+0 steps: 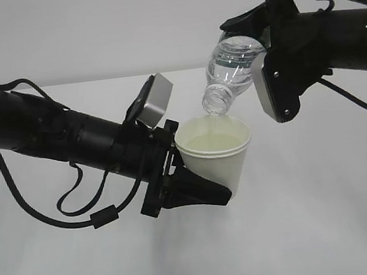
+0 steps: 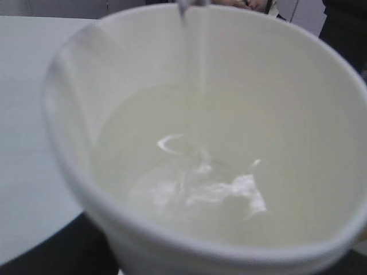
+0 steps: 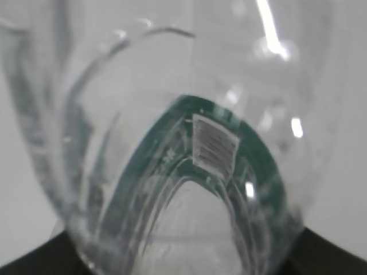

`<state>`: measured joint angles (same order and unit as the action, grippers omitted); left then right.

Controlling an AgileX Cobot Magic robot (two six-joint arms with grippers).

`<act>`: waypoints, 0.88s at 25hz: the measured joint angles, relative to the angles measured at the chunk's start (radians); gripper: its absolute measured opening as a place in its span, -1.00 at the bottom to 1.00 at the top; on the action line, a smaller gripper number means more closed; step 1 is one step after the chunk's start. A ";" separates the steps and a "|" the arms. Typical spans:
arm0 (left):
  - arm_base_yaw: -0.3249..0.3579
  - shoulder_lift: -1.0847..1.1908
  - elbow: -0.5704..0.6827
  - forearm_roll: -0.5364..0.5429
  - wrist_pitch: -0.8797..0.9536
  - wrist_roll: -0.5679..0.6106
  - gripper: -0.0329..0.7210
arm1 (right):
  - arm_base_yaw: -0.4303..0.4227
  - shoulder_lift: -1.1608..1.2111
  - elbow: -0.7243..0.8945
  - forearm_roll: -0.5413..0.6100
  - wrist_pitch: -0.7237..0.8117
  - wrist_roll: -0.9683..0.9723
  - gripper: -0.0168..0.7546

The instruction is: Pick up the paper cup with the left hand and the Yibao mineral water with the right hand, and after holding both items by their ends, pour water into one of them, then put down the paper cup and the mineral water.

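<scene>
Pinching the paper cup (image 1: pixel 213 153) near its base, the left hand (image 1: pixel 199 187) holds it upright above the white table (image 1: pixel 326 227), water pooled inside. Just above, the right hand (image 1: pixel 264 55) grips the tilted mineral water bottle (image 1: pixel 229 69), mouth down over the cup's rim, water falling in.

Lab-like test setup: bare white table (image 1: pixel 326 227), plain grey wall (image 1: pixel 91 28).
</scene>
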<state>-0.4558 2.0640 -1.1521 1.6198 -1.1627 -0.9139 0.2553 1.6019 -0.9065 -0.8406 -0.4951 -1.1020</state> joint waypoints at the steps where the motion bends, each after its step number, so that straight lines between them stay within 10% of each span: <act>1: 0.000 0.000 0.000 0.000 0.000 0.000 0.22 | 0.000 0.000 0.000 0.000 0.000 0.000 0.08; 22: 0.000 0.000 0.000 0.000 0.002 0.002 0.22 | 0.000 0.000 0.000 0.002 -0.002 -0.008 0.08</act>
<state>-0.4558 2.0640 -1.1521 1.6198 -1.1609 -0.9123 0.2553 1.6019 -0.9065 -0.8385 -0.4968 -1.1096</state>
